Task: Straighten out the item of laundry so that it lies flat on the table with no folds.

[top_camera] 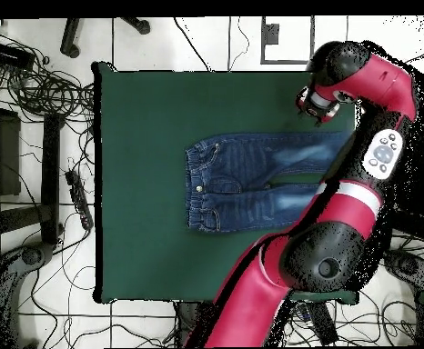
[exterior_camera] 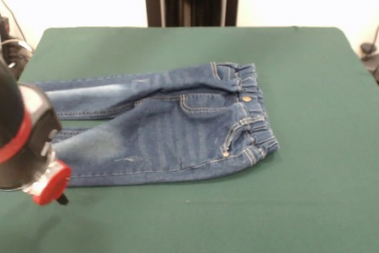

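Note:
The item of laundry [exterior_camera: 172, 128] is a small pair of blue denim jeans lying on the dark green table [exterior_camera: 308, 87]. Its gathered waistband is at the right in the front view, and both legs run left side by side. The cloth is creased around the pockets. My arm covers the leg ends at the left edge. The gripper [exterior_camera: 58, 195] hangs low at the arm's red end, beside the lower leg. In the overhead view the jeans [top_camera: 243, 182] lie mid-table and the gripper [top_camera: 318, 104] is just beyond the upper leg's long outer edge, near the table's [top_camera: 143, 118] right edge.
My red and black arm [top_camera: 343, 218] crosses the table's right side in the overhead view, over the leg ends. Cables and a power strip [top_camera: 79, 195] lie on the floor to the left of the table. More cables [exterior_camera: 12, 45] show at the front view's left edge.

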Tool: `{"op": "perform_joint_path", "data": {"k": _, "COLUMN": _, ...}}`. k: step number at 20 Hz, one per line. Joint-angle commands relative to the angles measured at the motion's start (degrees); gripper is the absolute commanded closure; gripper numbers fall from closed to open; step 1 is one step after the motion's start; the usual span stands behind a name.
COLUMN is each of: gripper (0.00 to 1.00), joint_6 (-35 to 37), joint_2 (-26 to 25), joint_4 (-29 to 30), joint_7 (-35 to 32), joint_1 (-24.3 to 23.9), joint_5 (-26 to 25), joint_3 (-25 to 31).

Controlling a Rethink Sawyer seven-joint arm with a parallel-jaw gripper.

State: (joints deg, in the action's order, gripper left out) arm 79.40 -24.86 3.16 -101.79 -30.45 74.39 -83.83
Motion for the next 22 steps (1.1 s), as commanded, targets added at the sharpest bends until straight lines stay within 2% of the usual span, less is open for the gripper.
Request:
{"op": "perform_joint_path", "data": {"k": 1, "gripper": 0.0, "joint_6": 0.18, "joint_2": -0.23, "joint_4": 9.51, "joint_7": -15.14, "joint_1": 8.47, "joint_5": -2.31, "joint_3": 8.18}}
{"op": "perform_joint_path", "data": {"k": 6, "gripper": 0.0, "joint_6": -4.68, "joint_2": 5.23, "joint_4": 19.75, "joint_7": -15.65, "joint_1": 16.13, "joint_5": -5.26, "joint_3": 16.84}}
{"op": "perform_joint_path", "data": {"k": 9, "gripper": 0.0, "joint_6": -11.31, "joint_2": 7.26, "joint_4": 24.02, "joint_7": -17.25, "joint_1": 19.63, "joint_5": -4.47, "joint_3": 21.27}}
{"op": "perform_joint_path", "data": {"k": 13, "gripper": 0.0, "joint_6": -15.71, "joint_2": 10.05, "joint_4": 29.74, "joint_7": -17.21, "joint_1": 23.88, "joint_5": -3.81, "joint_3": 25.9}}
{"op": "perform_joint_path", "data": {"k": 19, "gripper": 0.0, "joint_6": -21.21, "joint_2": 10.73, "joint_4": 32.85, "joint_7": -21.12, "joint_1": 28.59, "joint_5": -2.52, "joint_3": 29.49}}
{"op": "perform_joint_path", "data": {"k": 22, "gripper": 0.0, "joint_6": -20.35, "joint_2": 8.59, "joint_4": 29.29, "joint_7": -27.9, "joint_1": 29.01, "joint_5": -1.75, "joint_3": 28.07}}
